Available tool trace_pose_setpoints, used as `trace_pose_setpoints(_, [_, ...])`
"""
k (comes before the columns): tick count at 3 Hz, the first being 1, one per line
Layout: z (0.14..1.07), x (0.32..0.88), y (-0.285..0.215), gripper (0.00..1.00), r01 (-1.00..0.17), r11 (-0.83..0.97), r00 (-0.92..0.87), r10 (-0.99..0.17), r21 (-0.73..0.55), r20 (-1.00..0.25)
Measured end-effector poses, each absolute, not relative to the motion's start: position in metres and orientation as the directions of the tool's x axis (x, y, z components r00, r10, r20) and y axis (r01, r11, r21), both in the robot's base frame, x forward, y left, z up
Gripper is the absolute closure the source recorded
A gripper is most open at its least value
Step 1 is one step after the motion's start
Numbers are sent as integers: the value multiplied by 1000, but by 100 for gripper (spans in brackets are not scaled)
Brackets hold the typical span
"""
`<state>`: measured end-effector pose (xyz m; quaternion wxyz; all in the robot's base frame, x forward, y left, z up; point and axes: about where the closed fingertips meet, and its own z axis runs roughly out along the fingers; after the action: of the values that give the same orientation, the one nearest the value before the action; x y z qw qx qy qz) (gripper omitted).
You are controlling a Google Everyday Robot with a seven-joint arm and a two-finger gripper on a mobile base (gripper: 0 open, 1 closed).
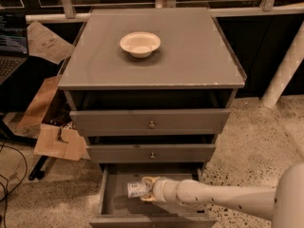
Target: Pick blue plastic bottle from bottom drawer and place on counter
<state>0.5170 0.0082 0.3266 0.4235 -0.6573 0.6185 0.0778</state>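
Note:
The bottom drawer (114, 198) is pulled open under the two upper drawers. My gripper (148, 190) reaches into it from the right on a long white arm. Its tan fingers (151, 181) are closed around the blue plastic bottle (136, 190). The bottle lies on its side, and its whitish labelled end sticks out to the left of the gripper, lifted well clear of the drawer floor. The cap end is hidden in the gripper. The counter (190, 56) is the grey top of the cabinet, well above the gripper.
A white bowl (140, 43) stands on the counter, left of centre. The two upper drawers (151, 122) with round knobs overhang the bottom one. Cardboard pieces (57, 141) and cables lie on the floor to the left. A white post (285, 70) stands at the right.

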Motion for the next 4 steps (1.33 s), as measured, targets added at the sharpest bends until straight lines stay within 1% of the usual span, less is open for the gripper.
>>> trace_pose_setpoints(1, [369,568,9,100,-797,67,395,-695,-600,-601])
trace_pose_setpoints(2, [386,595,2,100,-781,52,425,-685,-622,-591])
trace_pose_setpoints(3, [385,594,5,100,-784,48,429,-680,-619,-594])
trace_pose_setpoints(4, [408,573,11,100,-751,54,463,-668,-659,-582])
